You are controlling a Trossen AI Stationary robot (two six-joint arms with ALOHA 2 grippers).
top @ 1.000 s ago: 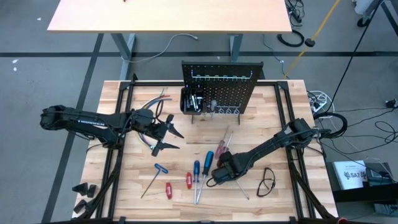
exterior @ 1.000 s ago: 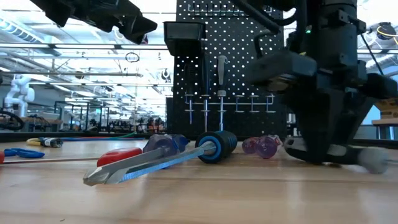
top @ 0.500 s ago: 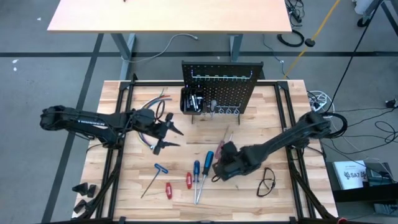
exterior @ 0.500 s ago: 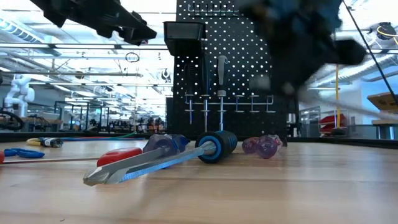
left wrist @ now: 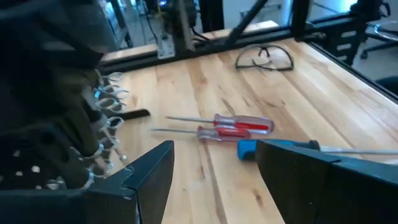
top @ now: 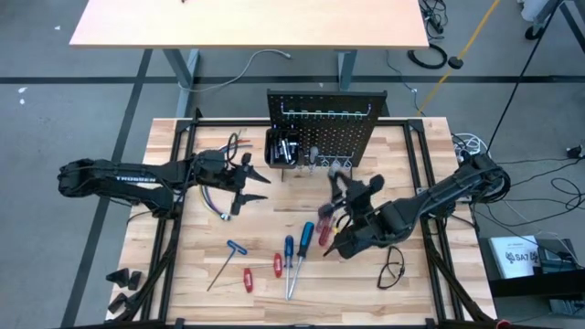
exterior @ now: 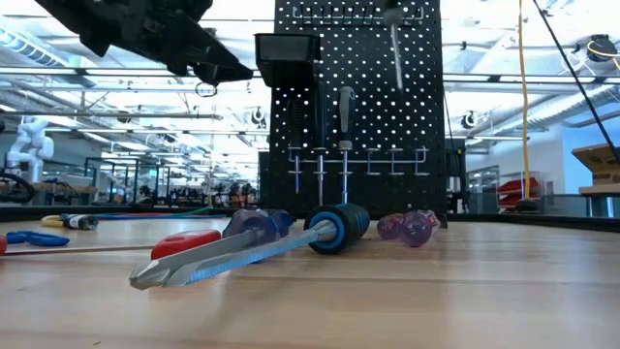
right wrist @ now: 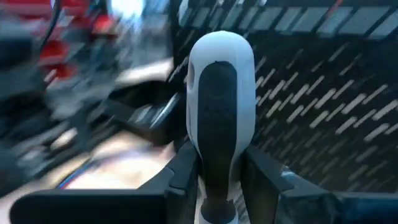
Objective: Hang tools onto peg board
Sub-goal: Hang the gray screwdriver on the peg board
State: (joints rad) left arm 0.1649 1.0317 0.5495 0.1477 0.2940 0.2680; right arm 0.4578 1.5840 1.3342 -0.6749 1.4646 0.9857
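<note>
As gripped, one screwdriver [right wrist: 221, 106] aloft

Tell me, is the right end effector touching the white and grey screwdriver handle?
Touching. The right wrist view shows the right end effector with its fingers pressed against both sides of the white and grey screwdriver handle.

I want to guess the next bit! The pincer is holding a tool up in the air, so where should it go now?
Probably onward toward the peg board. The right pincer grips a grey and black handled screwdriver, lifted off the table but short of the hooks, so it should carry it closer.
</note>
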